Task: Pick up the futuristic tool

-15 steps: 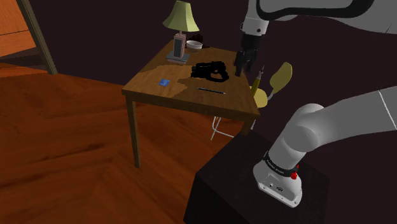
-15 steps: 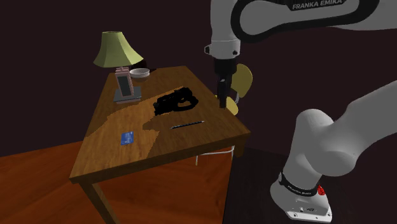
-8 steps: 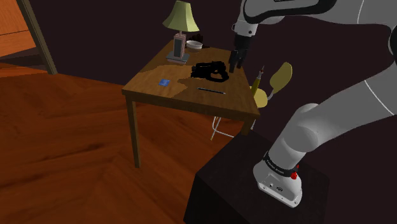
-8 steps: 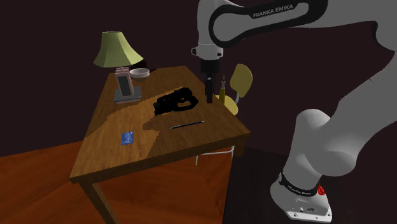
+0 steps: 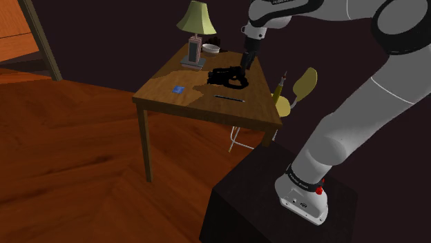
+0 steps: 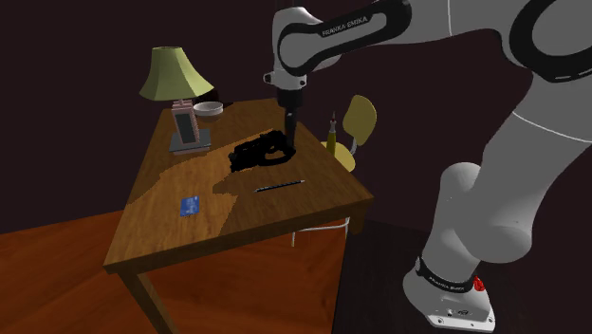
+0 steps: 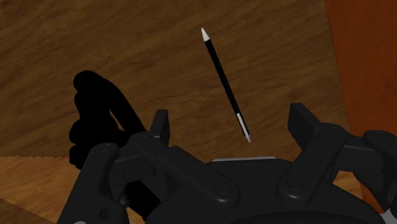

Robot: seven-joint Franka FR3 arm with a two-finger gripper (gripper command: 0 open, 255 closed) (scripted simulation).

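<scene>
The futuristic tool is an all-black, lumpy object lying near the middle of the wooden table. My black gripper hangs just above the tool's end on the shoulder view's right, pointing down. In the wrist view the gripper is open with nothing between its fingers. There the tool lies beside and outside one finger. A thin black pen lies on the wood beyond the fingertips.
A green-shaded lamp, a small upright box and a white bowl stand at the table's far corner. A blue card lies nearer. A yellow chair stands beside the table.
The arm has swung the gripper from beyond the table's edge near the chair to above the black tool's end. The tool and pen have not moved.
</scene>
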